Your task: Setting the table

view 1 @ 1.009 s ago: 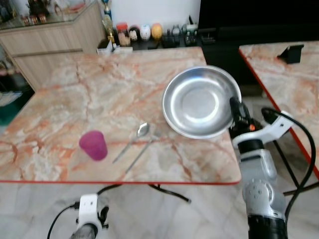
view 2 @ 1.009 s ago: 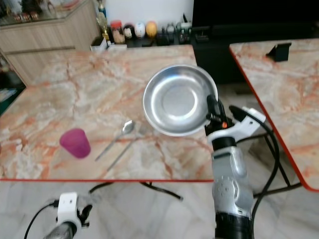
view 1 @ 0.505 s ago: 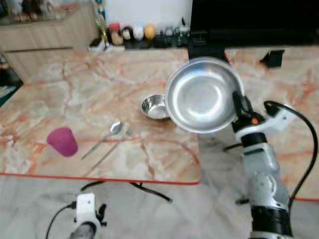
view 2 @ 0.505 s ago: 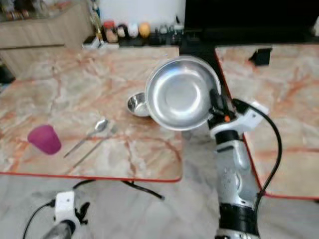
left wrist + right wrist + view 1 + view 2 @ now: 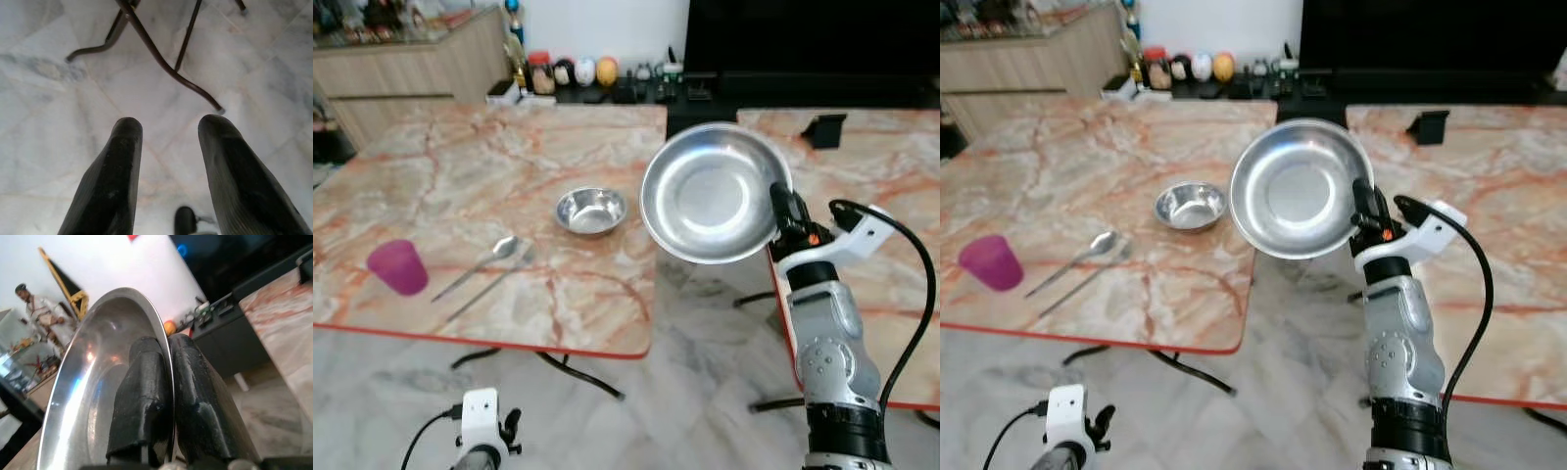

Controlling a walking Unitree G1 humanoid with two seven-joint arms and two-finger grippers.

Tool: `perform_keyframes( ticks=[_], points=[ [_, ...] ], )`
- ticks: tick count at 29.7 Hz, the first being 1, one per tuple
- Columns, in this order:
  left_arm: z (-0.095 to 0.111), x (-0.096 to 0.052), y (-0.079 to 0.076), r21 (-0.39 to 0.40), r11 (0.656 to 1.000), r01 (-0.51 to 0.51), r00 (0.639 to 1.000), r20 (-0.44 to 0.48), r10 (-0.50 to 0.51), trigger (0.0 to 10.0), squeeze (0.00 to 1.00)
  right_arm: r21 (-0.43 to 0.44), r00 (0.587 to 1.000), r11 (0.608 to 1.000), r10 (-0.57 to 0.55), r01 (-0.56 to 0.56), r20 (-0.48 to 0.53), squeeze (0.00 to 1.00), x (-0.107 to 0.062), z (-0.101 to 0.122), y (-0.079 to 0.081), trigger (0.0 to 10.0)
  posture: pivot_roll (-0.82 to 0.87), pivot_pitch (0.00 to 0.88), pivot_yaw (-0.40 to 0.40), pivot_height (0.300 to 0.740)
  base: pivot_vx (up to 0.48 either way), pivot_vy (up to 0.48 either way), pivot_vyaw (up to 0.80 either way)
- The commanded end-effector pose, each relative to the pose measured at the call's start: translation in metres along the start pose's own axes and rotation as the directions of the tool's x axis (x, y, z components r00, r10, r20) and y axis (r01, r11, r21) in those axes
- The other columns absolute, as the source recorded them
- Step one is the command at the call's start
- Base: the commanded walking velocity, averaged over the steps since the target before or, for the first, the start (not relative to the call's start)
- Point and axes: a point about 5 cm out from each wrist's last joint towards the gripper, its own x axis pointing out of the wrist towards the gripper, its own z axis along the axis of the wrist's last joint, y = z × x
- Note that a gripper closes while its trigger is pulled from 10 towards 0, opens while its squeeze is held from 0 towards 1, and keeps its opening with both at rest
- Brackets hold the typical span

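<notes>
a large steel plate (image 5: 710,193), shiny and shallow, is held up in the air over the gap between two marble-topped desks, tilted so its hollow faces the camera. the right gripper (image 5: 787,217) has its jaws clenched on the plate's rim at the right side, one finger inside the dish and one behind it, seen up close in the right wrist view (image 5: 164,401). on the nearer desk (image 5: 460,176) to the left lie a small steel bowl (image 5: 591,211), a spoon (image 5: 478,265) and a fork (image 5: 489,284) side by side, and a purple cup (image 5: 397,267) near the front edge. a second desk (image 5: 891,186) stands to the right. the left gripper (image 5: 168,147) hangs low over the marble floor, its jaws released and holding nothing.

the likely risk: the plate is pinched only by its thin rim and hangs over bare floor, so a jolt while walking could let it swivel or slip out. setting it down too near the bowl or the cutlery could knock them.
</notes>
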Motion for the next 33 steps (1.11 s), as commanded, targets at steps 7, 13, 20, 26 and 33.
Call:
perform_keyframes(
  ticks=[7, 13, 20, 26, 33],
  points=[
    [0.0034, 0.0009, 0.0027, 0.003, 1.000, -0.009, 1.000, 0.011, 0.008, 10.0, 0.00, -0.001, 0.999, 1.000, 0.030, -0.030, 0.012, 0.00, 0.0072, 0.0045, 0.0069, 10.0, -0.10, 0.000, 0.030, 0.740, 0.000, -0.314, 0.00],
    [0.0008, 0.0000, 0.0027, 0.007, 1.000, -0.006, 1.000, 0.003, 0.006, 10.0, 0.00, 0.003, 1.000, 1.000, 0.020, -0.020, 0.007, 0.00, 0.0038, 0.0015, 0.0062, 10.0, -0.11, 0.000, 0.034, 0.740, 0.000, -0.315, 0.00],
    [0.0001, 0.0000, 0.0014, 0.012, 1.000, 0.000, 1.000, -0.002, 0.000, 10.0, 0.00, 0.006, 1.000, 1.000, 0.014, -0.014, -0.005, 0.00, 0.0010, -0.0024, 0.0063, 10.0, -0.12, 0.000, 0.038, 0.740, 0.000, -0.314, 0.00],
    [0.0022, 0.0012, -0.0013, 0.022, 1.000, 0.010, 1.000, 0.001, -0.010, 10.0, 0.00, 0.004, 1.000, 1.000, 0.006, -0.006, -0.005, 0.00, -0.0007, -0.0033, 0.0044, 10.0, -0.12, 0.000, 0.039, 0.740, 0.000, -0.316, 0.00],
    [0.0039, 0.0023, -0.0034, 0.035, 0.999, 0.022, 1.000, 0.001, -0.022, 10.0, 0.00, 0.003, 1.000, 1.000, -0.011, 0.011, 0.004, 0.00, -0.0003, -0.0019, 0.0016, 10.0, -0.13, 0.000, 0.044, 0.740, 0.000, -0.314, 0.00]
  ],
)
